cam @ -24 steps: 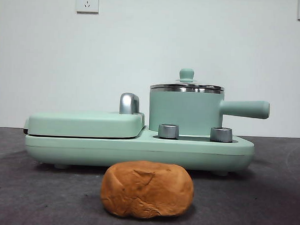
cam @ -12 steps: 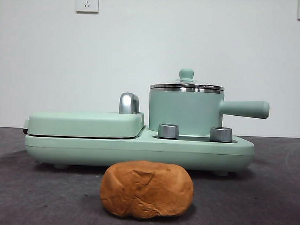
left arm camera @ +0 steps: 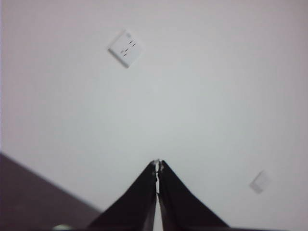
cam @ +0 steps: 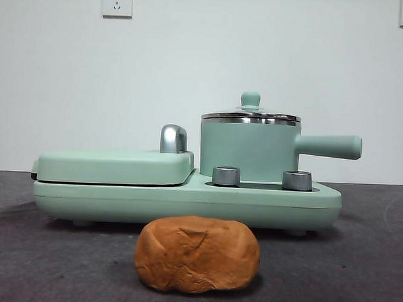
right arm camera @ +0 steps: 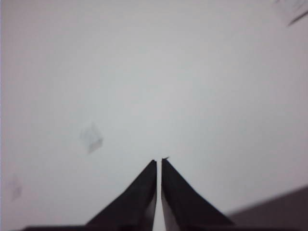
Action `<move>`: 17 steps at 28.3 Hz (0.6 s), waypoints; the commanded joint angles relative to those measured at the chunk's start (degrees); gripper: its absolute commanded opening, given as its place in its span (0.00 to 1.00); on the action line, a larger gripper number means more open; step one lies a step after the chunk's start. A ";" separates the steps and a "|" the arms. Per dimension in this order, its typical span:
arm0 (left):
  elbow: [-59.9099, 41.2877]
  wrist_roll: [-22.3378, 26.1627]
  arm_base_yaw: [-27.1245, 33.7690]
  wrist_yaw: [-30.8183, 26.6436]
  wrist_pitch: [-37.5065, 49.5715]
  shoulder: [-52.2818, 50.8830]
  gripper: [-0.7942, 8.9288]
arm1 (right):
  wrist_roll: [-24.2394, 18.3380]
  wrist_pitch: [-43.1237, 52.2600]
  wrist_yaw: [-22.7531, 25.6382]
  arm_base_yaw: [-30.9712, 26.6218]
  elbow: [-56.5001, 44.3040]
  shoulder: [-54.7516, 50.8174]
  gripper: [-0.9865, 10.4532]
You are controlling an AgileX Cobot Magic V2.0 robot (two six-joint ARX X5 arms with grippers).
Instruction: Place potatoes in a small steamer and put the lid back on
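Note:
The potatoes point(cam: 197, 254), one lumpy orange-brown lump, lie on the dark table in front of the appliance in the front view. Behind them the small steamer point(cam: 249, 150), a mint-green pot with a long side handle point(cam: 329, 146), stands on the right half of the green base. The lid point(cam: 250, 115) sits on the pot, its green knob point(cam: 250, 99) on top. Neither arm appears in the front view. My left gripper point(left arm camera: 157, 163) is shut and faces the white wall. My right gripper point(right arm camera: 159, 162) is also shut, facing the wall, holding nothing.
A flat green hinged griddle point(cam: 115, 166) with a chrome handle point(cam: 173, 138) fills the left half of the base point(cam: 186, 200). Two steel dials point(cam: 226, 176) point(cam: 297, 180) sit in front of the pot. Wall sockets point(cam: 117, 2) are high on the wall.

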 commanded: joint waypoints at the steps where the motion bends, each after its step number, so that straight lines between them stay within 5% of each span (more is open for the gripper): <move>1: 7.37 9.66 -0.11 2.71 -6.97 4.85 0.09 | -7.74 -6.03 -5.70 0.20 6.03 5.25 0.10; 10: 19.82 21.81 -0.81 20.92 -18.86 22.18 0.09 | -24.79 -19.15 -19.82 0.24 17.79 20.72 0.10; 17: 24.98 38.23 -5.57 23.26 -28.22 32.46 0.09 | -34.93 -25.97 -18.73 6.03 19.54 26.71 0.10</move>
